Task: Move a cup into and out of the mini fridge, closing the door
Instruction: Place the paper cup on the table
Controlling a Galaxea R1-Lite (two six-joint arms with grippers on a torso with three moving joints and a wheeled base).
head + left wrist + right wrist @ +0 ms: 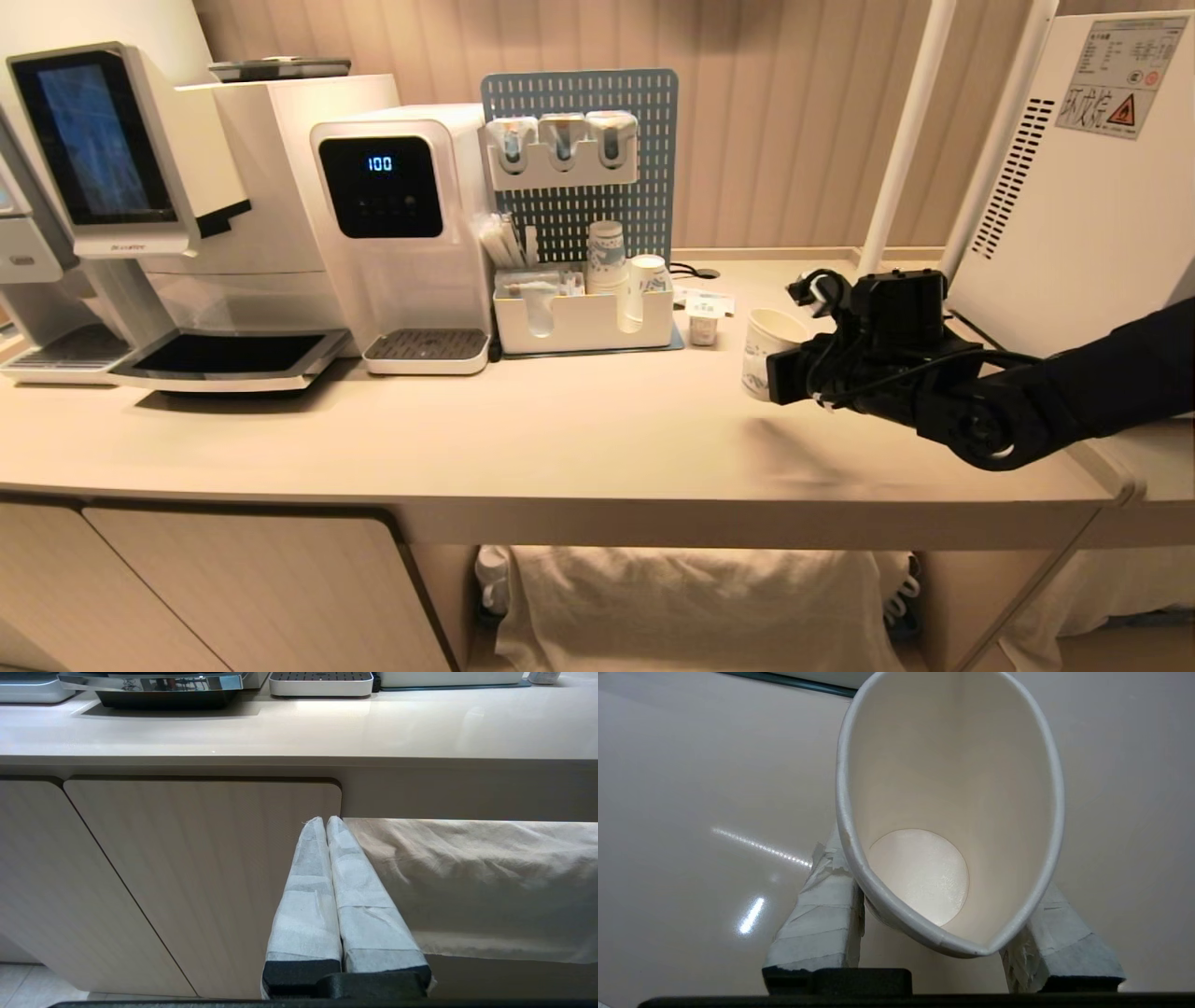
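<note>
My right gripper point(780, 373) is shut on the cup point(771, 338), a small white paper cup held mouth-up over the right part of the counter. In the right wrist view the taped fingers point(822, 914) press the cup point(948, 812) from both sides and its rim is squeezed into an oval; it is empty. The mini fridge point(1074, 187) shows only a white side wall with vent slots and a warning label at the far right. The door is out of view. My left gripper point(325, 820) is shut and empty, parked below the counter edge before a cabinet door.
A coffee machine point(140, 187) and a water dispenser point(401, 233) stand at the back left. A white organiser point(583, 322) holds a stack of patterned cups point(607, 252); a creamer tub point(703, 329) sits beside it. Two white poles point(901, 140) rise behind the arm. Cloth point(691, 597) hangs under the counter.
</note>
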